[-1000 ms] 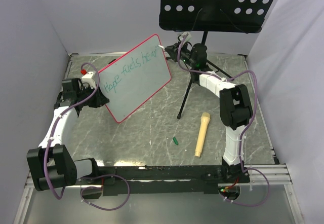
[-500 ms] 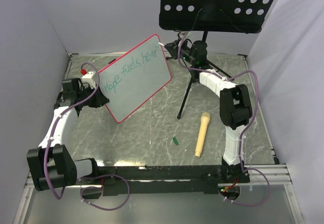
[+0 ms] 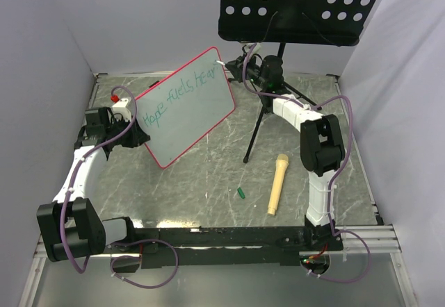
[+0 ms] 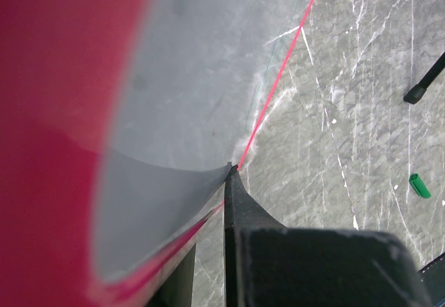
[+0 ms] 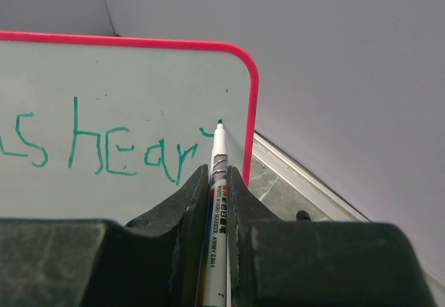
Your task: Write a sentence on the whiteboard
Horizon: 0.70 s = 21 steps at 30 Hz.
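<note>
The whiteboard [image 3: 186, 105] with a pink-red frame stands tilted above the table, held at its lower left edge by my left gripper [image 3: 132, 135], which is shut on it; the board's edge [image 4: 278, 71] fills the left wrist view. The teal sentence [image 3: 175, 93] reads "Hope fuels hear" with a short stroke started after it [image 5: 125, 151]. My right gripper [image 3: 240, 67] is shut on a white marker [image 5: 217, 182], whose green tip touches or nearly touches the board near its top right corner [image 5: 236, 50].
A black perforated music stand tray [image 3: 299, 5] hangs over the back; its pole and legs [image 3: 261, 130] stand to the right of the board. A tan microphone [image 3: 277, 183] and a green marker cap [image 3: 240, 193] lie on the marble table; the cap also shows in the left wrist view [image 4: 419, 185].
My right gripper with the marker has stayed at the board's top right corner. The left arm and board have not moved.
</note>
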### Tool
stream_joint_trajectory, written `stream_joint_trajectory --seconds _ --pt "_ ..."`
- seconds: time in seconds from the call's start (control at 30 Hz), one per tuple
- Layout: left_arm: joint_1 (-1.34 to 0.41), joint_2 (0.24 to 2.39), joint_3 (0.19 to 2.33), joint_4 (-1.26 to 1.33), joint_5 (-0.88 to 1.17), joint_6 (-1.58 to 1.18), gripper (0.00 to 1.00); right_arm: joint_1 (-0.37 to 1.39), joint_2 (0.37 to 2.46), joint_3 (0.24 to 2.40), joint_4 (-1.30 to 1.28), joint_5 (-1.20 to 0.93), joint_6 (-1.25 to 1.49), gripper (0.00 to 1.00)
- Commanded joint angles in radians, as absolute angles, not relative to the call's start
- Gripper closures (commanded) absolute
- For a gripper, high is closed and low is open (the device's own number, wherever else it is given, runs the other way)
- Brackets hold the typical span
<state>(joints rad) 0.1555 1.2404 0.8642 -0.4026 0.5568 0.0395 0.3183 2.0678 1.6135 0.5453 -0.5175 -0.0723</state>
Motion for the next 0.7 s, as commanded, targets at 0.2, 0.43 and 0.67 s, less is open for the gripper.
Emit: stream_joint_trajectory --seconds 0.2,0.43,0.67 --pt "0.155 1.316 0.772 -0.581 0.114 0.287 0.99 0.325 2.08 1.664 0.538 -0.54 -0.077 1.0" --pt "0.155 1.319 0.775 -0.583 0.114 0.287 0.99 0.327 2.08 1.657 0.531 -0.549 -0.084 1.0" --pt "0.155 1.321 0.775 -0.583 0.112 0.287 0.99 0.327 2.071 1.629 0.543 -0.552 -0.084 1.0"
